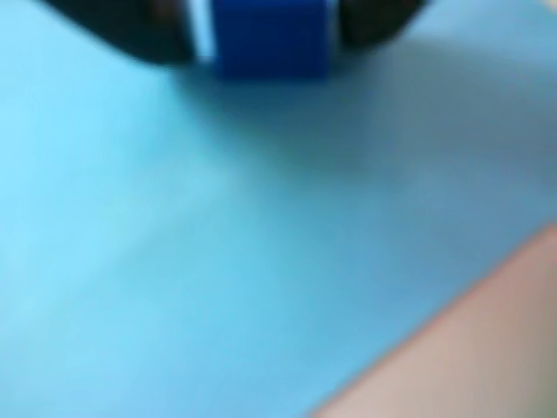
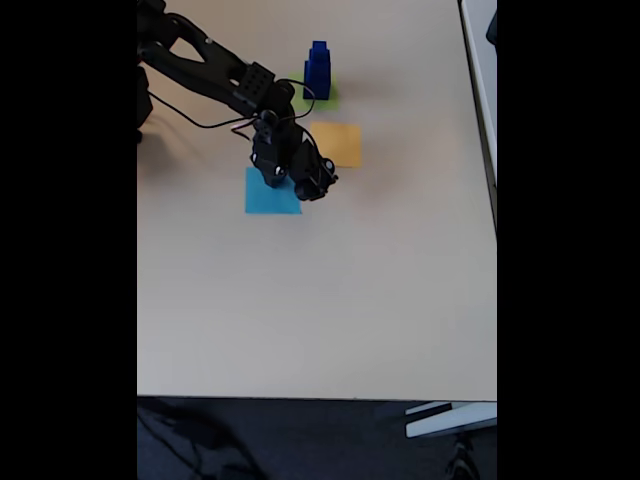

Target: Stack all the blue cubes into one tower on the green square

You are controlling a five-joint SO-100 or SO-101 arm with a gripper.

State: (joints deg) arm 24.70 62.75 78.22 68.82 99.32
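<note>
Black two-finger gripper (image 1: 271, 39) at top edge of wrist view, fingers closing on dark blue solid cube (image 1: 271, 37), over flat light blue paper square (image 1: 218, 244). In fixed view, two-cube dark blue stack (image 2: 318, 70) on lime paper square (image 2: 328, 97) lies up-right of gripper (image 2: 276, 176), near top centre; carry goes that way.

Beige table (image 2: 320, 300) carries three paper squares: light blue square (image 2: 262, 200) at centre-left, orange square (image 2: 340, 145) just beyond, green square (image 2: 325, 98) farthest, bearing stacked blue cubes (image 2: 318, 70)
</note>
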